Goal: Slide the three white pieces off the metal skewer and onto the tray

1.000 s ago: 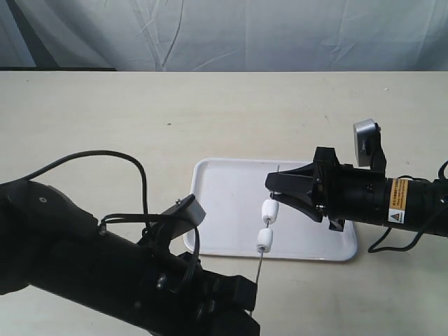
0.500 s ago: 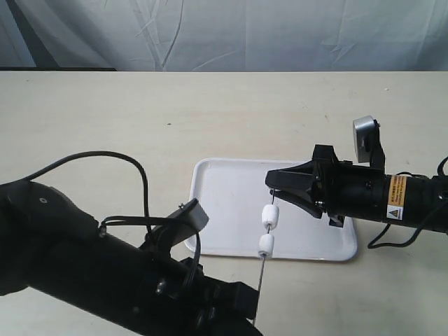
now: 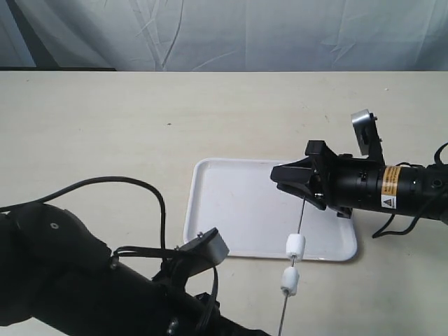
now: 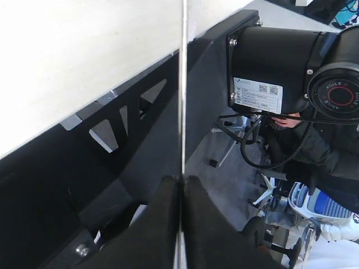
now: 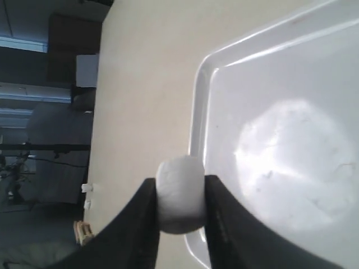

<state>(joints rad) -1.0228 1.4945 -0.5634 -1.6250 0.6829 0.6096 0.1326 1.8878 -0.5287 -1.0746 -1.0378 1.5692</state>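
Note:
The white tray (image 3: 231, 203) lies mid-table. My right gripper (image 3: 278, 173) hangs over its right part, shut on one white piece (image 5: 179, 193), which sits over the tray's rim (image 5: 197, 112) in the right wrist view. The thin metal skewer (image 3: 299, 220) slants from under that gripper down past the tray's near edge. It carries a second white piece (image 3: 295, 246) over the rim and a third white piece (image 3: 290, 280) over the bare table. My left gripper (image 4: 180, 180) is shut on the skewer (image 4: 182, 84); in the exterior view its tips are cut off by the bottom edge.
The bulky left arm (image 3: 84, 280) with its cable fills the lower left corner. The right arm (image 3: 392, 189) reaches in from the right edge. A pale curtain (image 3: 224, 31) hangs behind the beige table (image 3: 140, 126).
The skewer has drawn back toward the near edge and to the right. Its two pieces went from above the tray to its near rim and beyond. One piece stays in the right gripper.

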